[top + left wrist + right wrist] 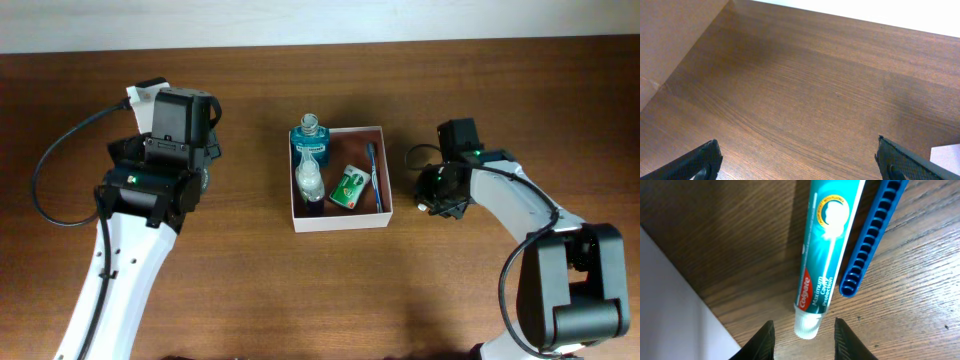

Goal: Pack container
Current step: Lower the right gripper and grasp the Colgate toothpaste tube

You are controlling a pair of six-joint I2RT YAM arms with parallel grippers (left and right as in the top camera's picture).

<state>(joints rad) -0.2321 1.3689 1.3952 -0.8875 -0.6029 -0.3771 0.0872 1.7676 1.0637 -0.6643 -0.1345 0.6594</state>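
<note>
**Right hand low over the toothpaste, box sitting mid-desk**

Dark brown wood-grain desk [250,300] fills the overhead view, with a strip of pale wall [320,20] along the far edge. The left arm reaches up the left side, well apart from the box. Its left hand [800,165] looks down on bare wood, fingers spread wide, nothing between them. Over on the right, the arm bends back toward centre. The right hand [804,330] is low over the desk, fingers [767,340] apart, straddling the white cap of a teal-and-white toothpaste tube [825,255]. Whether they touch it, I cannot tell. Just beside the tube lies a blue plastic comb [870,235], roughly parallel with it.

And the square shallow cardboard box [345,221], white outside, pinkish-brown inside, sits mid-desk between the two arms. It is open face up, with its sides nearly square to the desk edges, slightly twisted. Being square, it shows no long axis. Its white wall appears at the left of the right wrist view, near the tube. Inside are a teal bottle [310,135] and a clear bottle [310,180] on the left, a green packet [348,187] in the middle and a dark-blue stick [373,175] toward the right.
</note>
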